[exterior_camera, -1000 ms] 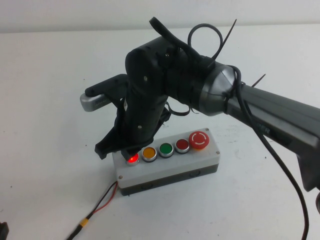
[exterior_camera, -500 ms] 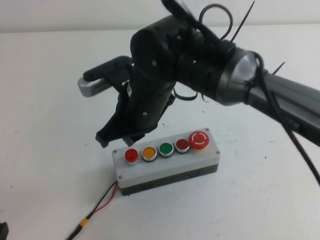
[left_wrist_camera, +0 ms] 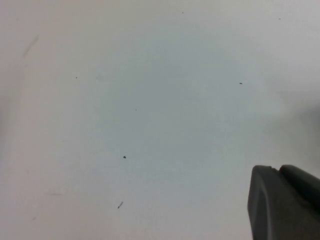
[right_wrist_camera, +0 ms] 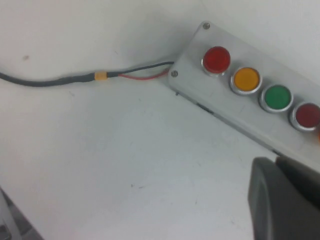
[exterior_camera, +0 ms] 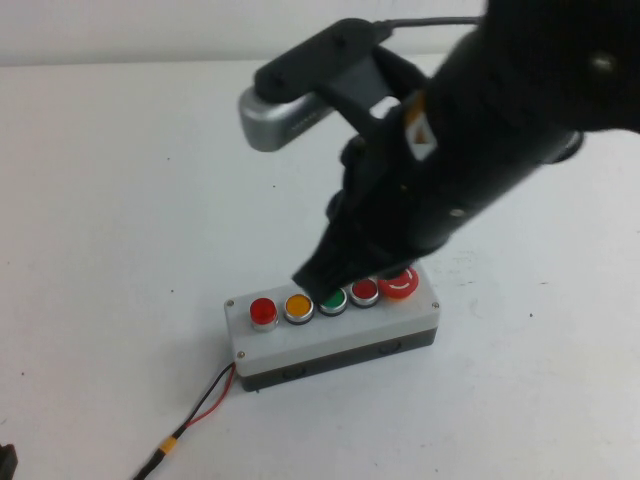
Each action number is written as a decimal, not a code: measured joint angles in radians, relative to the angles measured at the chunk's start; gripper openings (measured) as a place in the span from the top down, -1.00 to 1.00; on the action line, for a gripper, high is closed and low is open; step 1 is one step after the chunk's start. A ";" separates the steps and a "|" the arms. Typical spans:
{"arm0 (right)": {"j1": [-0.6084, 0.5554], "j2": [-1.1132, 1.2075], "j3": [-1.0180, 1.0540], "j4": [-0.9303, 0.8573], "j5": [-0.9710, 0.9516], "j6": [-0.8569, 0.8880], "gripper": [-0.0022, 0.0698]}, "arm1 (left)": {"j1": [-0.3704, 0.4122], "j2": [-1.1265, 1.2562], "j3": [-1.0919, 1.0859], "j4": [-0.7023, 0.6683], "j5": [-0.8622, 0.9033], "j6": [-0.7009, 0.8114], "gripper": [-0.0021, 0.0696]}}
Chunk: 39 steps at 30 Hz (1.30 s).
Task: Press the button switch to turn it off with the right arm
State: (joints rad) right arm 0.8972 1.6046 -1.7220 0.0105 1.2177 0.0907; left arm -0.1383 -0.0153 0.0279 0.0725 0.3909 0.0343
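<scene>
The button switch is the small round red button at the left end of the grey box's row, beside the orange one. It is not glowing. It also shows in the right wrist view. My right gripper hangs above the box, its black tip over the green button, apart from the red one. Its fingers lie together in the right wrist view. My left gripper shows only in its own wrist view, fingers together over bare white table.
A dark red button and a large red mushroom button sit at the box's right end, partly under my arm. A black and red cable runs from the box's left end toward the front-left corner.
My right gripper tip was on the glowing red button one second ago. It has lifted off and moved up and right. The button's glow has gone out.
</scene>
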 joint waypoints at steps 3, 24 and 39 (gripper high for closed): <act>0.000 -0.153 0.179 0.000 -0.084 0.021 0.98 | 0.000 0.000 0.000 0.000 0.000 0.000 0.95; -0.120 -0.600 0.788 -0.109 -0.380 0.027 0.98 | 0.000 0.000 0.000 0.000 0.000 0.000 0.95; -0.779 -1.153 1.515 -0.044 -1.128 0.027 0.98 | 0.000 0.000 0.000 0.000 0.000 0.000 0.95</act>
State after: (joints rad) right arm 0.1181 0.4517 -0.2066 -0.0335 0.0900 0.1173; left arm -0.1383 -0.0153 0.0279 0.0725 0.3909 0.0343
